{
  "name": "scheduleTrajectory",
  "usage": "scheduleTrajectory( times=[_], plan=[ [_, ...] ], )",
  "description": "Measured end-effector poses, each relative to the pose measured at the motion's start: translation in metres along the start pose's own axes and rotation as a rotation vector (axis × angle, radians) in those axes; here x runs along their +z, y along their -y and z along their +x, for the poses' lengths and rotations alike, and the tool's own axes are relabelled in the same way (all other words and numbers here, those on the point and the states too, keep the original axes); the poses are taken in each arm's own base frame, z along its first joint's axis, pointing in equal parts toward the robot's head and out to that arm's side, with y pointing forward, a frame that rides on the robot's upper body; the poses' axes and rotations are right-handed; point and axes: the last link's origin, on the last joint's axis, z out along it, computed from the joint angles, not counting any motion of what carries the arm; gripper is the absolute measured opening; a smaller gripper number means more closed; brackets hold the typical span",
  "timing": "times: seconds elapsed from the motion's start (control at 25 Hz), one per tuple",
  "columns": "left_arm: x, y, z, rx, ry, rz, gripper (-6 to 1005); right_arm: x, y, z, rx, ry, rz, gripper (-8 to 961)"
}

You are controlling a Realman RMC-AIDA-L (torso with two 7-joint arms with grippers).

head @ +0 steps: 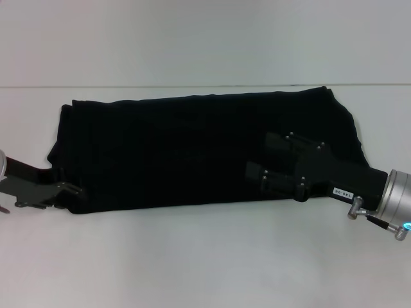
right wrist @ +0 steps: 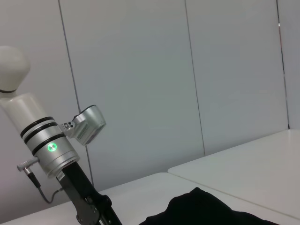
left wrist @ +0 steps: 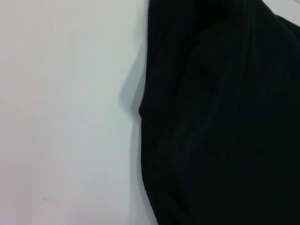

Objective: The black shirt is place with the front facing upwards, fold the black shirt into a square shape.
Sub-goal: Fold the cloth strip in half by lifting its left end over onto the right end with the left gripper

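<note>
Black shirt point(head: 192, 151) lies as a long band across the table point(head: 205, 256). Soft, limp; grip edges. Right gripper point(head: 257, 157) spread wide above it; left gripper point(head: 67, 192) at left end, grip unclear.

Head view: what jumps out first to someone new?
The black shirt, already folded into a long band, lies across the middle of the white table. The right pincer reaches in from the right and hangs over the shirt's right half with its two fingers spread apart. The left pincer sits at the shirt's near left corner.
</note>
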Motion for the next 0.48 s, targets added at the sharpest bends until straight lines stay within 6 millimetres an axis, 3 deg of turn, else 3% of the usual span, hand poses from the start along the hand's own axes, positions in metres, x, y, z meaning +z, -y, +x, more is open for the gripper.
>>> scheduleTrajectory(
  times=[0.48],
  plan=[
    [-0.0013, -0.0006, 0.0029, 0.014, -0.005, 0.02, 485, 0.0, -0.0005, -0.0002, -0.011, 0.002, -0.003, 838]
  ],
)
